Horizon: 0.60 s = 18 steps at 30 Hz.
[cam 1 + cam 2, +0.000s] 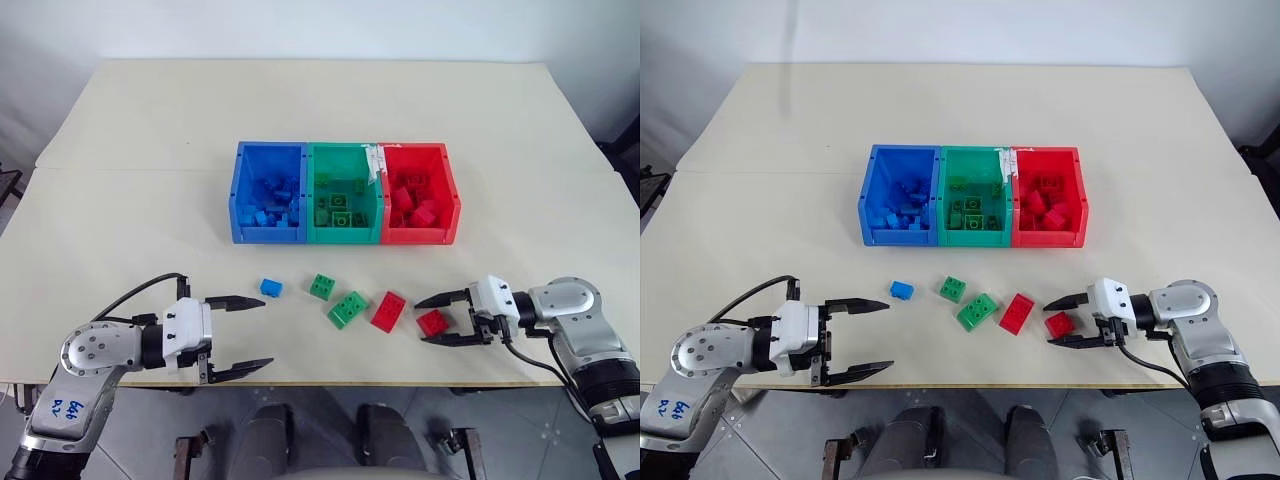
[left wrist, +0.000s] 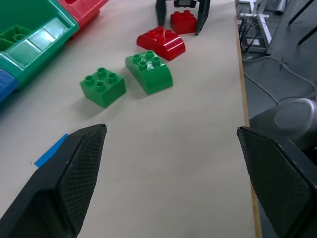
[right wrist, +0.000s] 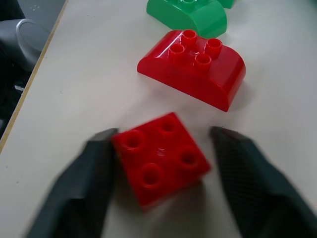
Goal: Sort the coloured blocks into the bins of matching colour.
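The blue (image 1: 268,236), green (image 1: 344,238) and red (image 1: 420,238) bins stand joined in a row at mid-table, each holding several blocks of its own colour. In front of them loose blocks lie in a line: a small blue one (image 1: 270,288), a green square (image 1: 321,287), a longer green one (image 1: 347,309), a longer red one (image 1: 388,311) and a red square (image 1: 432,322). My right gripper (image 1: 421,320) straddles the red square block (image 3: 161,158); one finger (image 3: 79,193) touches it, the other (image 3: 252,183) stands a little apart. My left gripper (image 1: 266,332) is wide open, just short of the blue block.
The table's near edge (image 1: 340,380) runs just in front of both grippers. A wide stretch of bare table (image 1: 320,100) lies beyond the bins. A cable (image 1: 140,290) loops off my left wrist.
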{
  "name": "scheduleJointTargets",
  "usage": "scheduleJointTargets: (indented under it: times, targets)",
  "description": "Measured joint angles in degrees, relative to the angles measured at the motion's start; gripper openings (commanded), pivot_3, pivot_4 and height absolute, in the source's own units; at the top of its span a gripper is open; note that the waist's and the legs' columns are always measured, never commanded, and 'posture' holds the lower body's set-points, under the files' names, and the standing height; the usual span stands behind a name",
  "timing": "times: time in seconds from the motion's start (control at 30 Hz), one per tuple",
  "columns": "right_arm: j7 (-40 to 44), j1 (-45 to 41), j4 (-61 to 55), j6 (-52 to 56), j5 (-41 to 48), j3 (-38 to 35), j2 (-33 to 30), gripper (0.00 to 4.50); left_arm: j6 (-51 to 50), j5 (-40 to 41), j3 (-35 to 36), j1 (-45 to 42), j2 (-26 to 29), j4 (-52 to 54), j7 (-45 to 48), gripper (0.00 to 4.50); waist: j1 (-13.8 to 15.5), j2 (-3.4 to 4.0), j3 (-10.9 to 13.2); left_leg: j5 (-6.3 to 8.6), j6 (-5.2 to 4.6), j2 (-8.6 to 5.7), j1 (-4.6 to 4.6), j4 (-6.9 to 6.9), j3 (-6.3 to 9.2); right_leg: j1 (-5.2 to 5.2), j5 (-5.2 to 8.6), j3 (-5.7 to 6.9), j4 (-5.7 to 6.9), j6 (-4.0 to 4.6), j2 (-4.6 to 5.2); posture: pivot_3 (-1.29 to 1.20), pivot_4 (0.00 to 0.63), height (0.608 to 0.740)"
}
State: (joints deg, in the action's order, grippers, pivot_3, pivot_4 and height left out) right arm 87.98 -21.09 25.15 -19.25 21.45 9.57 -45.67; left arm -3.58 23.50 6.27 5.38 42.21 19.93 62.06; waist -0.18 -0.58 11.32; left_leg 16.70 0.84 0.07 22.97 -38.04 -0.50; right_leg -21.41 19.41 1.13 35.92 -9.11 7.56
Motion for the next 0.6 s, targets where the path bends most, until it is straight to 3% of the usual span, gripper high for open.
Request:
scheduleJointTargets:
  times: [0.2,0.3,0.43,0.6]
  targets:
    - [0.0,0.11,-0.24,1.77,1.19,-0.88,-0.03,1.83,0.01,-0.02,0.03,-0.11,0.0,-0.04,-0.13,4.5,0.05,0.0,0.0,0.0,0.0,-0.01,0.01,0.0,0.0,-0.01,0.0,0.0,0.01,0.0,0.01,0.0,0.15,0.74]
    - [-1.71,-1.17,-3.97,9.61,4.5,-4.11,-0.53,1.83,0.02,-0.12,0.16,-0.47,0.01,-0.38,-0.38,4.5,0.03,0.02,0.01,0.0,0.0,0.02,0.01,-0.01,0.06,-0.03,0.0,-0.02,0.02,0.0,0.01,0.0,0.15,0.74]
    - [-8.86,-11.94,-3.94,18.04,6.52,-9.07,0.62,1.83,0.03,-0.35,0.31,-2.62,0.0,-0.81,-1.16,4.5,-0.33,0.06,0.03,0.01,0.05,0.11,-0.06,-0.01,0.08,-0.11,-0.05,0.0,0.05,0.03,-0.03,0.0,0.15,0.74]
    - [-19.54,-24.96,7.06,16.37,0.21,-9.96,7.71,1.83,-0.04,-0.98,-0.28,-3.54,-0.12,-1.54,-1.99,4.5,-0.9,0.06,0.03,0.03,0.09,0.1,0.05,0.07,-0.1,-0.18,-0.04,0.08,0.07,0.08,-0.04,0.0,0.15,0.74]
